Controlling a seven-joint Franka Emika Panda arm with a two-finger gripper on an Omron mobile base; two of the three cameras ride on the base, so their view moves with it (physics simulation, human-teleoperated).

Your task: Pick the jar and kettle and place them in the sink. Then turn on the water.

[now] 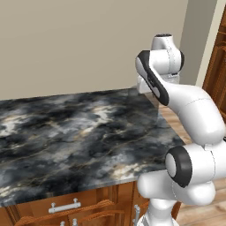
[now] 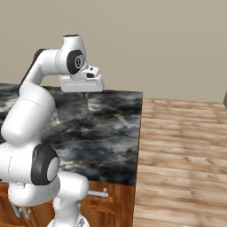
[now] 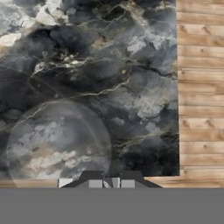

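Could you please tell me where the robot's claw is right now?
The claw hangs above the dark marble counter, close to its right-hand end beside the wooden floor.

Jar point(image 3: 59, 144): clear, near-transparent, held in the claw above dark marble counter point(image 3: 131, 65), near corner.

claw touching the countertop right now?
Apart. In the right base view the claw hangs above the marble countertop, with counter visible beneath the hand.
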